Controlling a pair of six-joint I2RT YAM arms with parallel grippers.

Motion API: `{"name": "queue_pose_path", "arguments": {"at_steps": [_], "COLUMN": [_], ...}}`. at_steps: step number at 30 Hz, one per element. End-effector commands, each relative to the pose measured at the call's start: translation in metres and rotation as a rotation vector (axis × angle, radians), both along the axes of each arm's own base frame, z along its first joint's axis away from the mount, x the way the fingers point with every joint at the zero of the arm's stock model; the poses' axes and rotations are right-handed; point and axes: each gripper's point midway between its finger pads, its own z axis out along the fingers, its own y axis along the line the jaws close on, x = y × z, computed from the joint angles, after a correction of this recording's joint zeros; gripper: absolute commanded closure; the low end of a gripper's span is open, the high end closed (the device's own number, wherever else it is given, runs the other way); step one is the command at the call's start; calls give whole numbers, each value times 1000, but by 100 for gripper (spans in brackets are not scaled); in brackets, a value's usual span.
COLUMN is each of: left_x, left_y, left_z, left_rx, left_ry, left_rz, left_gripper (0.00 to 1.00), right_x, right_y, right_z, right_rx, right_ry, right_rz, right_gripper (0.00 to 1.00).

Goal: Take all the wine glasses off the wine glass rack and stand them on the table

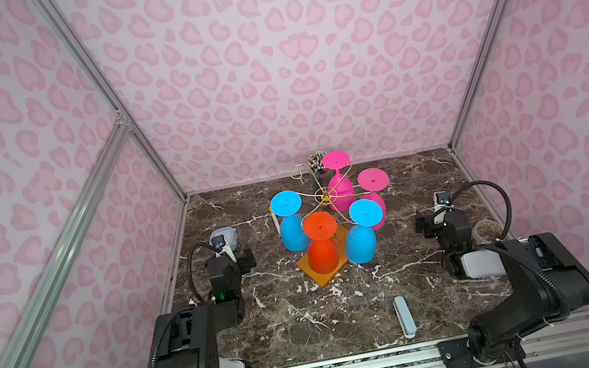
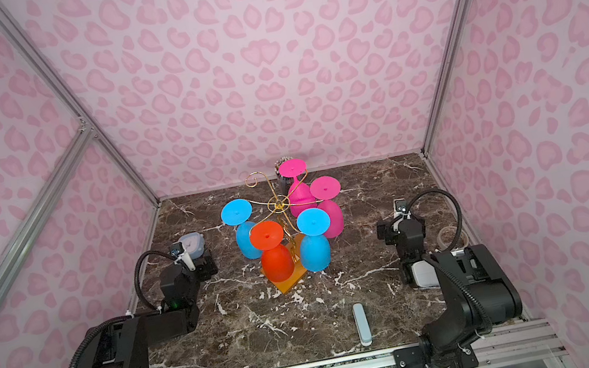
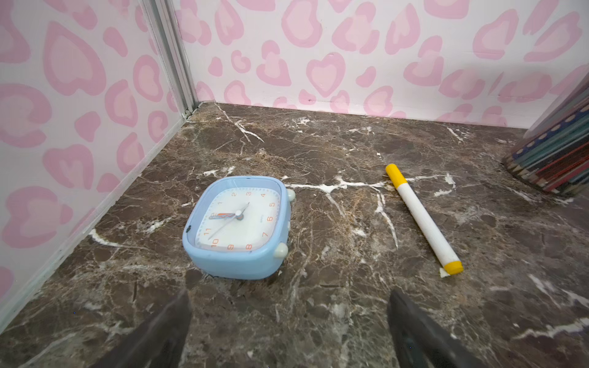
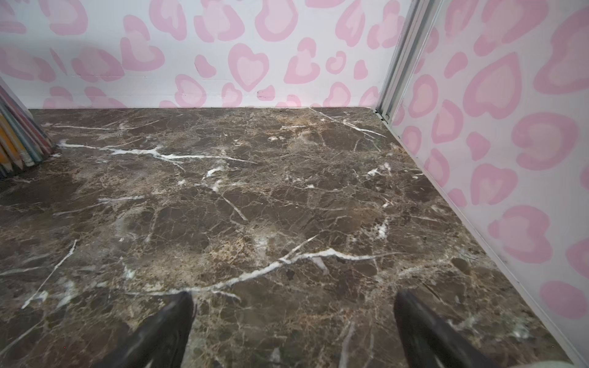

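Observation:
The wine glass rack, gold wire on an orange-brown wooden base, stands mid-table in both top views. Several wine glasses hang upside down from its arms: an orange one at the front, blue ones on either side of it, and two pink ones behind. My left gripper is open and empty, low over the table, left of the rack. My right gripper is open and empty, to the rack's right. Neither wrist view shows the rack or a glass.
A light blue clock lies just ahead of the left gripper, with a white and yellow marker beside it. A cup of pencils stands behind the rack. A pale slim case lies front right; a clear ring sits by the right arm.

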Motion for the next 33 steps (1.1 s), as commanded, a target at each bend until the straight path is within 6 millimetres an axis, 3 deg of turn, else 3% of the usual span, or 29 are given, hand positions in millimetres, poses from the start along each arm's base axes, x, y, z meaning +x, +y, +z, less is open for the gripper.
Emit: {"name": "queue_pose_path", "arguments": {"at_steps": [1,33], "left_x": [4,5], "left_y": [0,1], "left_z": [12,12], "left_rx": [6,6], "left_ry": [-49,-45], "left_rz": [1,2], "left_gripper": [3,3], "right_x": [1,1], "right_y": [-2,-3], "right_z": [2,1], "right_rx": [-2,5], "right_ry": [-6,-2], "right_rz": [-12,-11], "right_gripper": [0,0]}}
